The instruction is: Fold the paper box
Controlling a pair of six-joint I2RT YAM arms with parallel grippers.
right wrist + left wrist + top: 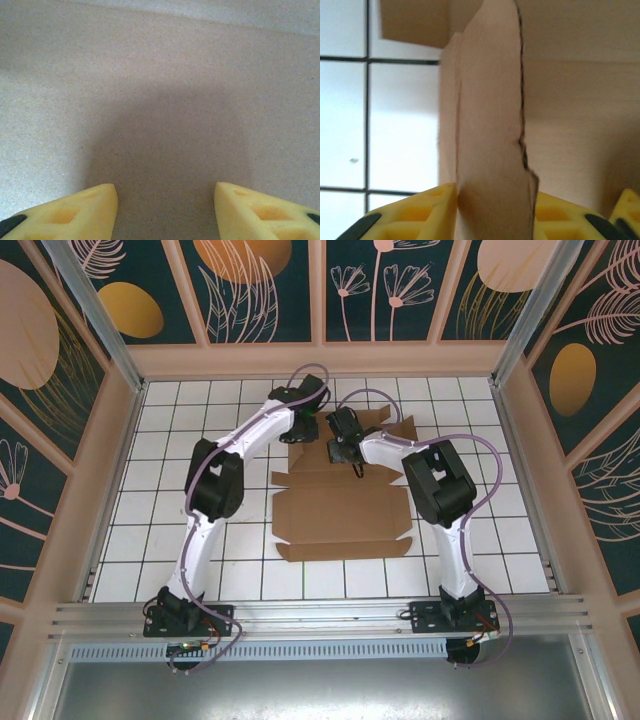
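The paper box (340, 510) is a brown die-cut cardboard sheet lying mid-table, its far part under both arms. My left gripper (300, 412) is at the sheet's far left corner. In the left wrist view its yellow fingers (420, 215) are closing around an upright cardboard flap (490, 150) with a torn edge. My right gripper (352, 462) points down at the sheet's far middle panel. In the right wrist view its yellow fingertips (75, 210) stand apart, open, just above flat cardboard (165, 100), with nothing between them.
The white tiled table (160, 460) has free room left, right and in front of the sheet. Dark teal walls (320, 358) with plant designs and peach frames ring the table. The arm bases sit on a metal rail (320, 615) at the near edge.
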